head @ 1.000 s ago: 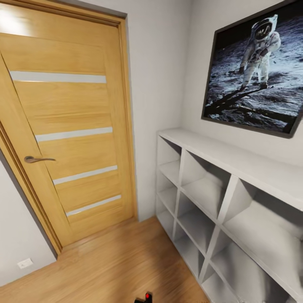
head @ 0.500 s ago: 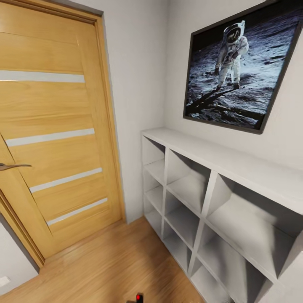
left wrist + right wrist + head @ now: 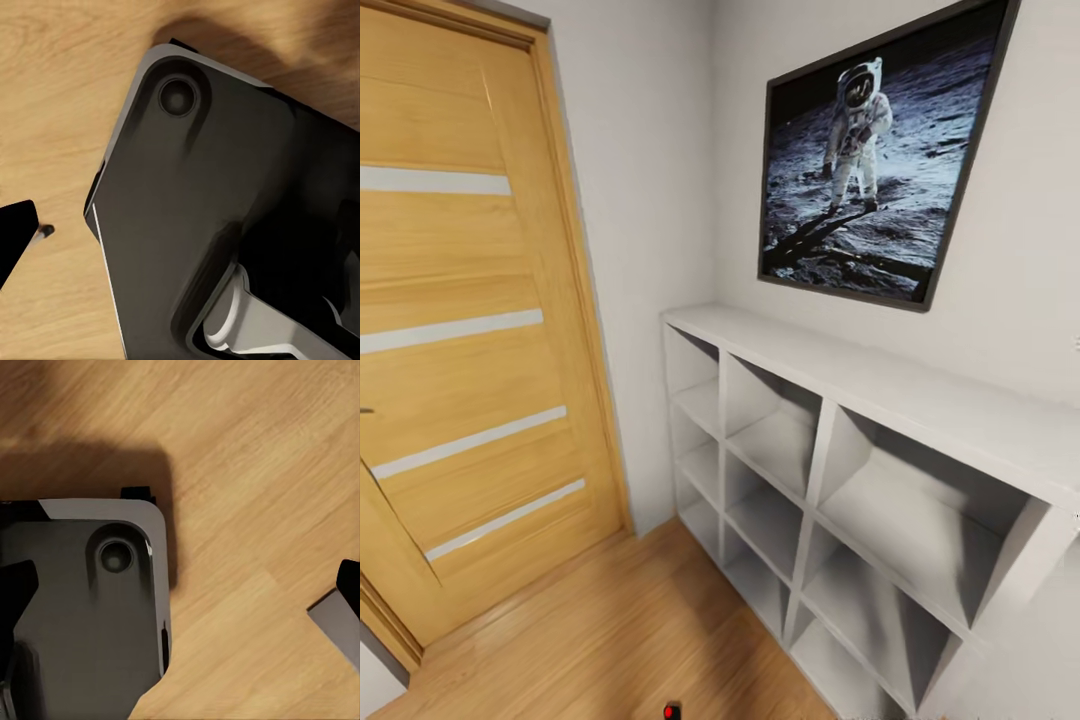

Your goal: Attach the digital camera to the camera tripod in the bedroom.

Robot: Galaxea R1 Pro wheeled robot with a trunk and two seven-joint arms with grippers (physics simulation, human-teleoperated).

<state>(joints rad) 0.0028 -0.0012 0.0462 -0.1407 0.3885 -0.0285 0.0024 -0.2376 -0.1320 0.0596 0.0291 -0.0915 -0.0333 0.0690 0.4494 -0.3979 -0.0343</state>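
At the very bottom edge of the head view pokes up a small black top with a red button, the digital camera [image 3: 672, 712]; what bears it is cut off. The camera tripod is out of view. In the left wrist view, one black fingertip [image 3: 15, 241] of my left gripper hangs over the wood floor beside my dark base [image 3: 202, 225], with a small dark-tipped thing right beside it. In the right wrist view, my right gripper [image 3: 184, 600] has its fingers far apart at the frame's two sides, empty, above the floor and the base [image 3: 82, 615].
A wooden door [image 3: 460, 330] with pale stripes fills the left. A white cube shelf [image 3: 840, 470] runs along the right wall under a framed astronaut picture [image 3: 870, 160]. Light wood floor [image 3: 610, 640] lies between door and shelf.
The whole head view has swung to the right: door, shelf and picture have all slid left in the frame. The door handle has all but left the picture.
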